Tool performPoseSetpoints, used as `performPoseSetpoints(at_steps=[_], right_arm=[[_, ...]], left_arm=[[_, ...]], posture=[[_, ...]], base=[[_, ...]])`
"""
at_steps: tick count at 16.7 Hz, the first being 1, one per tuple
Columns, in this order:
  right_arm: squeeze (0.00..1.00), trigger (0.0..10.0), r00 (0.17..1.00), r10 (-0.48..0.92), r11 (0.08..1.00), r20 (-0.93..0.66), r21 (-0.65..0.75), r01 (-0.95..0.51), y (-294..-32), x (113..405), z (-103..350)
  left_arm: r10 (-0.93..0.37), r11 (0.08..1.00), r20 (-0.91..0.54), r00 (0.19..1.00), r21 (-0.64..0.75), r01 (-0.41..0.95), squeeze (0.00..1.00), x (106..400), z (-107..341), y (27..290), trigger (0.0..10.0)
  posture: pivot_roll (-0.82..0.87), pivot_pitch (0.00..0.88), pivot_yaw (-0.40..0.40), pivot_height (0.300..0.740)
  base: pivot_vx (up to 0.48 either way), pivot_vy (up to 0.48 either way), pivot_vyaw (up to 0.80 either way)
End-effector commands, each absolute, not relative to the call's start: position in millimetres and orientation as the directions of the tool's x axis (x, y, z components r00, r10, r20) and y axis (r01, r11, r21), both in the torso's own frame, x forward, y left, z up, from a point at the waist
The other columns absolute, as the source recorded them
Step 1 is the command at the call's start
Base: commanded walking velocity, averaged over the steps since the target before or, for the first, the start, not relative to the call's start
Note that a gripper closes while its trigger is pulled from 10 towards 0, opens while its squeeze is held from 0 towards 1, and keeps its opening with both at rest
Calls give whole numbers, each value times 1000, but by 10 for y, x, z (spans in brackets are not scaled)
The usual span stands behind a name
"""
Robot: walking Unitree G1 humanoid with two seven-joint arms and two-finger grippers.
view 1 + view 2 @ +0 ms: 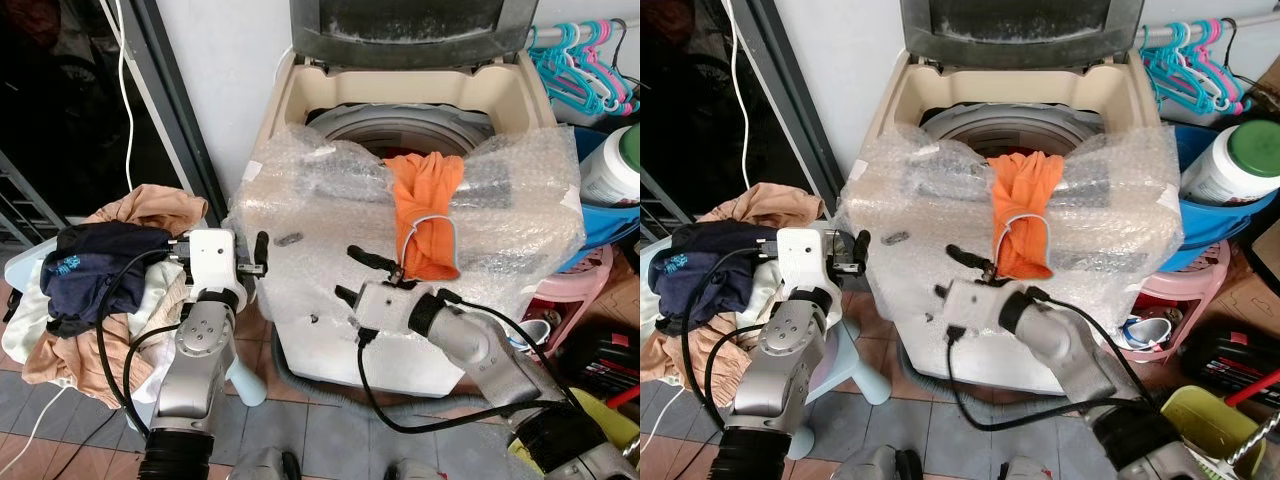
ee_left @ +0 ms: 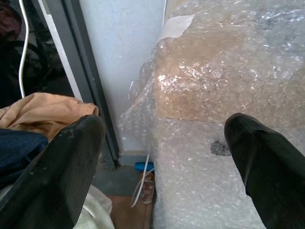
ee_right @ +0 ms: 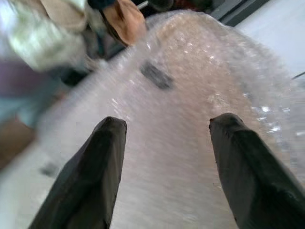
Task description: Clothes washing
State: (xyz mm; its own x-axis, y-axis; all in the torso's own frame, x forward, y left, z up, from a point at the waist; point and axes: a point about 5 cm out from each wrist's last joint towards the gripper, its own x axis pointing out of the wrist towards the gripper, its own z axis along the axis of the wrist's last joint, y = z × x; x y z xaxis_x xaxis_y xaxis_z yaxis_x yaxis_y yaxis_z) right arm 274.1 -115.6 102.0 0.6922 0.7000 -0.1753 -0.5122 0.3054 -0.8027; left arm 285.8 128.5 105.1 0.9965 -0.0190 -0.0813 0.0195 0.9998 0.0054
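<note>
Both my grippers spread, empty: left gripper (image 1: 262, 257), right gripper (image 1: 358, 277). Risk: orange garment (image 1: 428, 214) at 12 o'clock slips off washer rim (image 1: 520, 100).

A row of turquoise and pink plastic hangers (image 1: 575, 62) hangs at the upper right. Below the hangers, a white container with a green lid (image 1: 1232, 160) rests in a blue basin (image 1: 1218, 222). A pink plastic stool (image 1: 572, 288) stands beneath the basin. A white cable (image 1: 124, 90) runs down in front of the dark doorway (image 1: 60, 100) at the left. The floor (image 1: 320, 430) is grey and reddish-brown tile.
</note>
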Motion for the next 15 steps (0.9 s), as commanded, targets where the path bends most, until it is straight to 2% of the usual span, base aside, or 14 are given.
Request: performPoseSetpoints(at_steps=[1,2,3,6,9,14,15], right_arm=[[0,10000,672,725,256,-154,-845,-470,-1082,2706,1017],[0,3608,646,750,206,-143,-877,-434,-1056,2656,990],[0,0,646,749,221,-147,-864,-452,-1054,2653,981],[0,0,612,771,241,-177,-809,-536,-1017,2613,882],[0,0,589,771,332,-242,-636,-696,-1002,2534,713],[0,0,576,771,385,-272,-521,-762,-1047,2563,672],[0,471,575,773,392,-267,-512,-764,-1044,2565,681]], left_arm=[[-12,1000,-76,997,16,13,0,2865,1062,1299,10000],[-10,1000,-76,997,13,11,0,2864,1061,1295,10000],[-9,1000,-76,997,13,10,0,2864,1061,1294,10000],[-6,1000,-76,997,10,7,0,2865,1056,1296,10000],[-4,1000,-77,997,4,5,0,2864,1051,1290,10000],[0,1000,-84,997,-10,-1,0,2851,1043,1264,10000],[1,1000,-85,996,-12,-2,0,2851,1040,1263,10000]], posture=[[-55,0,101,740],[-53,0,100,740],[-52,0,99,740],[-52,0,98,740],[-52,0,90,740],[-56,0,78,740],[-56,0,77,740]], base=[[0,0,0],[0,0,0],[0,0,0],[0,0,0],[0,0,0],[0,0,0],[0,0,0]])
